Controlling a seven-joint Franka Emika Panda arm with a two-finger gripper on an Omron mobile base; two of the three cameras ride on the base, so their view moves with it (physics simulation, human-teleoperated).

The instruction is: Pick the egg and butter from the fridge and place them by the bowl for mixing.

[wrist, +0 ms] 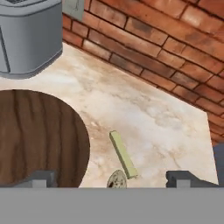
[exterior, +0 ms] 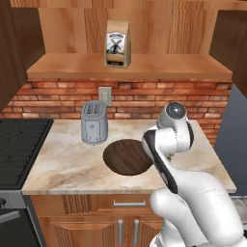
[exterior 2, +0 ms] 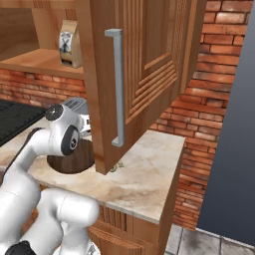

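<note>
In the hand view the dark brown wooden bowl [wrist: 39, 135] lies at the left on the marble counter [wrist: 157, 118]. Just right of it rests the butter [wrist: 123, 154], a thin pale yellow stick. The pale speckled egg [wrist: 117, 179] sits on the counter at the stick's near end. My gripper [wrist: 113, 180] hangs open above them, its dark fingertips [wrist: 40, 177] wide apart and holding nothing. The bowl [exterior: 126, 157] also shows beside my arm in the left base view. The fridge [exterior 2: 234, 124] is out of view.
A silver toaster [exterior: 94, 123] stands behind the bowl by the brick wall. A coffee bag [exterior: 117, 44] sits on the wooden shelf above. The stove [exterior: 19, 144] borders the counter on the left. An open cabinet door [exterior 2: 134, 74] hangs over the counter's right part.
</note>
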